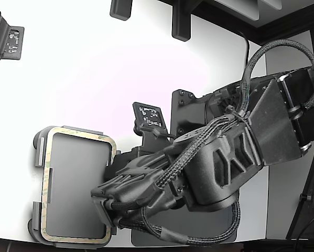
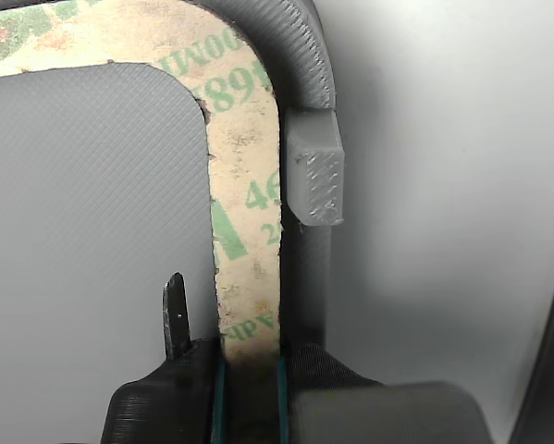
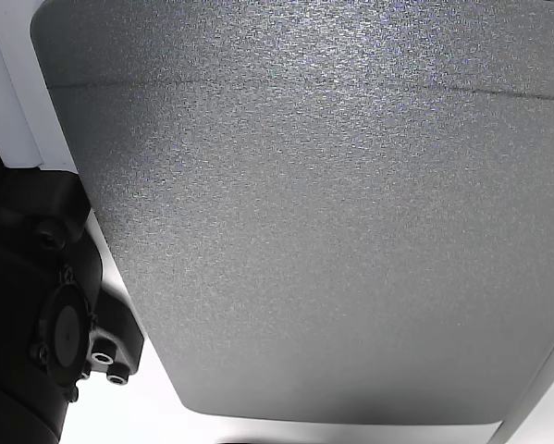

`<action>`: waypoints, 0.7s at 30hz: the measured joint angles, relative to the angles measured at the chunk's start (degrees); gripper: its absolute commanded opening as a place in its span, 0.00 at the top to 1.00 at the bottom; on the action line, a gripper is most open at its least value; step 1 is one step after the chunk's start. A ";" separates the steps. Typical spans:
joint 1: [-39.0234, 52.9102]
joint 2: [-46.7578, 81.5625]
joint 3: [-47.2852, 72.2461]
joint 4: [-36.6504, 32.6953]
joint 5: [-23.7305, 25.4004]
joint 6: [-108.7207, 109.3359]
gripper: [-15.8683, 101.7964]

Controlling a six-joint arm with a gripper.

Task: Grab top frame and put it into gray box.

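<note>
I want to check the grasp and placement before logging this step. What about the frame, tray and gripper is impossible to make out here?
- Exterior view: the black gripper has its fingertips hidden by the arm's own body.
- Exterior view: the right long side of the tan speckled flat frame is covered by the arm.
- Wrist view: the frame and light gray shallow tray are cut off by the picture edges.
- Other view: only a dark gray textured mat; no frame or tray.

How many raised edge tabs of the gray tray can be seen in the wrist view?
1. A single tab stands on the gray tray rim beside the top frame, ahead of the gripper. Others may lie outside this picture.
</note>
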 measured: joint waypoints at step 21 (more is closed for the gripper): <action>-0.09 -0.70 -0.26 0.00 -0.62 0.35 0.97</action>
